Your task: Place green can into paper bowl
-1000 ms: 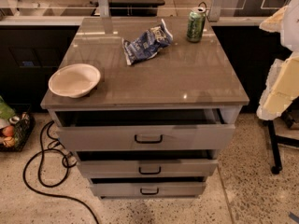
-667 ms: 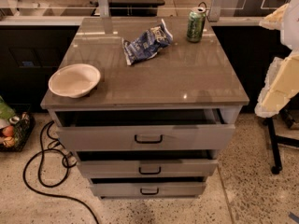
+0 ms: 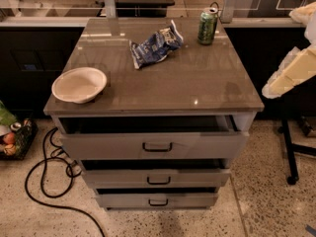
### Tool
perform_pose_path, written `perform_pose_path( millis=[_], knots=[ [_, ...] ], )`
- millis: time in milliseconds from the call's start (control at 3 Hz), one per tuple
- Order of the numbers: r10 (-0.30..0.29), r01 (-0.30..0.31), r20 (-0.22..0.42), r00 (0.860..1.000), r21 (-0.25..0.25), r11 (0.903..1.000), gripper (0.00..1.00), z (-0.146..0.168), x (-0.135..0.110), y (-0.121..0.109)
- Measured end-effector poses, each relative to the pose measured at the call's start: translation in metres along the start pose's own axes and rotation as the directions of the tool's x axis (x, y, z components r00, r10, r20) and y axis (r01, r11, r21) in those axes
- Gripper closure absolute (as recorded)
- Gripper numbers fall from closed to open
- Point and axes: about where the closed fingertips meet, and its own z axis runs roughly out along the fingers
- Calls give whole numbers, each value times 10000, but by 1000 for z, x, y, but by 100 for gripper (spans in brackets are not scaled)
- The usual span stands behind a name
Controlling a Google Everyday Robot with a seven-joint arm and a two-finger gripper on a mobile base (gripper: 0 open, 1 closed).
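The green can (image 3: 208,25) stands upright at the far right corner of the grey cabinet top (image 3: 197,83). The off-white paper bowl (image 3: 79,84) sits empty at the near left corner of the same top. My gripper (image 3: 290,74) is on the pale arm end at the right edge of the camera view. It hangs beside the cabinet's right side, well above top height. It is well to the right of the can and nearer to me, and it touches nothing.
A crumpled blue-and-white snack bag (image 3: 154,46) lies between can and bowl, toward the back. The cabinet's top drawer (image 3: 153,143) is pulled partly open. A black cable (image 3: 44,181) loops on the floor at left. A black stand leg (image 3: 289,147) is at right.
My arm end at the right has shifted slightly left. The can, bowl and bag have not moved.
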Motion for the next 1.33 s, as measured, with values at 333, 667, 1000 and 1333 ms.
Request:
perform_pose_path(
  millis=[333,667,1000,1333],
  knots=[
    [828,-958,1603,9836,749,9926,0,20,1,-34],
    [1490,-2014,2953,9437,1557,9670,0,29,-6,-62],
    [1870,-2872,3906,9014,2160,9332,0,32,-16,-80],
    [1781,-2975,4076,8956,2510,9212,0,28,-20,-90]
  ],
)
